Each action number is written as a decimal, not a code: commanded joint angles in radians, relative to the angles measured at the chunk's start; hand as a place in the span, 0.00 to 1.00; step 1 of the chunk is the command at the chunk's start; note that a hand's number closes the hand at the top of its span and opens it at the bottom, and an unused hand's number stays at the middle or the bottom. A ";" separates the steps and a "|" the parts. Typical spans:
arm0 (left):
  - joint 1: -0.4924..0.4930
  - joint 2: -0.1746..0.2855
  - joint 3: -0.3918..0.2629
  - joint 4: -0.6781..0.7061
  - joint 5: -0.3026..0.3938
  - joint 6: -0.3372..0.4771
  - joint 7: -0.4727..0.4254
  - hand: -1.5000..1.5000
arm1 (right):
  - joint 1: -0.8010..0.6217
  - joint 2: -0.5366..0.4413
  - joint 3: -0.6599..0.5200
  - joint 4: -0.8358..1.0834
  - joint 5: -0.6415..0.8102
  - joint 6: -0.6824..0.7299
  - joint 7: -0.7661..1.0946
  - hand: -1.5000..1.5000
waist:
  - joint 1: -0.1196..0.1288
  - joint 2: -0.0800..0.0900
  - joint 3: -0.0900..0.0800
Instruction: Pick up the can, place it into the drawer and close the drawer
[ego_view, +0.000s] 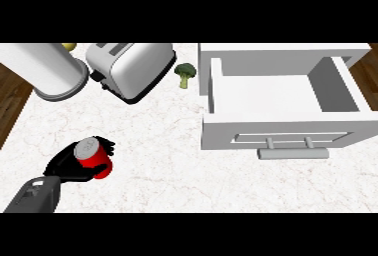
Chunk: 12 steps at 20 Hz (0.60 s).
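Okay, we see the left hand (70, 166) curled round the red can (94, 157), well left of the open drawer (280, 131); broccoli (184, 74) lies just left of the drawer.

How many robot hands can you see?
1. The left hand is at the lower left of the counter, curled round the red can. The right hand is out of view.

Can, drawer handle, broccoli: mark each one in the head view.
can (94, 159), head view, on its red side just under the lid.
drawer handle (293, 153), head view, on the middle of the grey bar.
broccoli (185, 70), head view, on its dark green head.
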<state>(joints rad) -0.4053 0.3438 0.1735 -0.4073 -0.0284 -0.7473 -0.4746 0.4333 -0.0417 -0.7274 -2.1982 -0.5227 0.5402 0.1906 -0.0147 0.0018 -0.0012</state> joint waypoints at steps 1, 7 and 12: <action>-0.036 -0.037 -0.020 0.004 0.016 -0.143 -0.004 1.00 | -0.040 -0.009 0.002 0.012 0.036 -0.016 0.003 0.00 | 0.005 0.000 0.000; -0.039 -0.022 -0.020 -0.071 0.073 -0.253 -0.015 1.00 | -0.016 -0.027 -0.025 0.003 -0.042 -0.012 0.037 0.00 | 0.008 -0.003 0.000; -0.063 -0.155 0.140 -0.109 0.214 0.168 0.070 1.00 | -0.010 0.001 -0.011 -0.033 -0.028 -0.022 0.046 0.00 | 0.026 -0.009 0.002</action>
<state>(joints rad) -0.4457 0.2485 0.2224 -0.4937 0.1015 -0.7143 -0.3886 0.4262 -0.0409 -0.7437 -2.2026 -0.5481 0.5355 0.2133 -0.0020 -0.0026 0.0001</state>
